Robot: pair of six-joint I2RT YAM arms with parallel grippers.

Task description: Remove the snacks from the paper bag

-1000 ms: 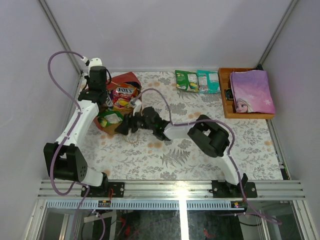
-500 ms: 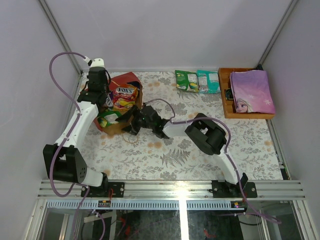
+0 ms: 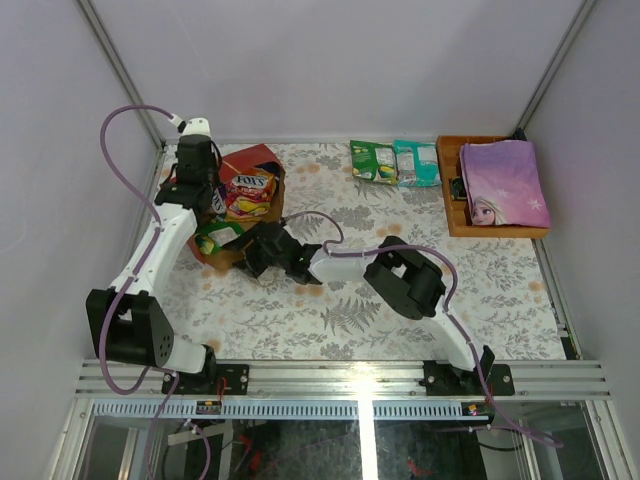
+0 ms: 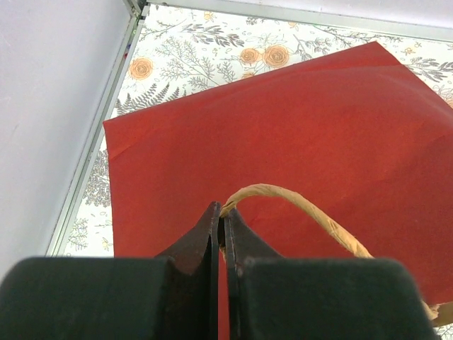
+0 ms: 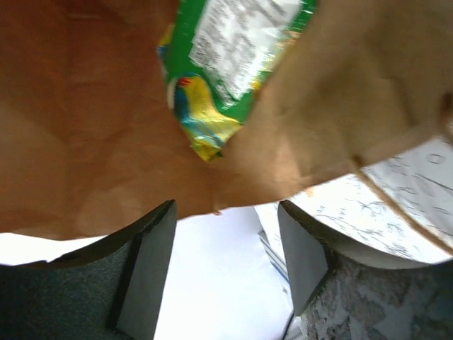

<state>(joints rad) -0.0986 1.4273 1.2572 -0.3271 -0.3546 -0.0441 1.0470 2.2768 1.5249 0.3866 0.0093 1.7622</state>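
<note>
The paper bag (image 3: 256, 157) lies at the left of the table, red outside (image 4: 283, 134) and brown kraft inside (image 5: 92, 127). My left gripper (image 3: 211, 204) is shut on its twine handle (image 4: 304, 205). A yellow-red snack packet (image 3: 248, 190) and a green one (image 3: 220, 237) show in the bag's mouth. My right gripper (image 3: 243, 252) is at that mouth, open, with nothing between its fingers. In the right wrist view the green packet (image 5: 226, 57) lies just beyond the fingertips (image 5: 164, 216), against the kraft wall.
A green packet (image 3: 373, 160) and a teal packet (image 3: 415, 162) lie side by side at the back of the table. A wooden tray (image 3: 447, 190) at the back right holds a purple princess cloth (image 3: 503, 183). The left wall stands close to the bag.
My right arm has pushed further left toward the bag's mouth, and its jaws have narrowed a little. The left gripper has kept its hold on the handle.
</note>
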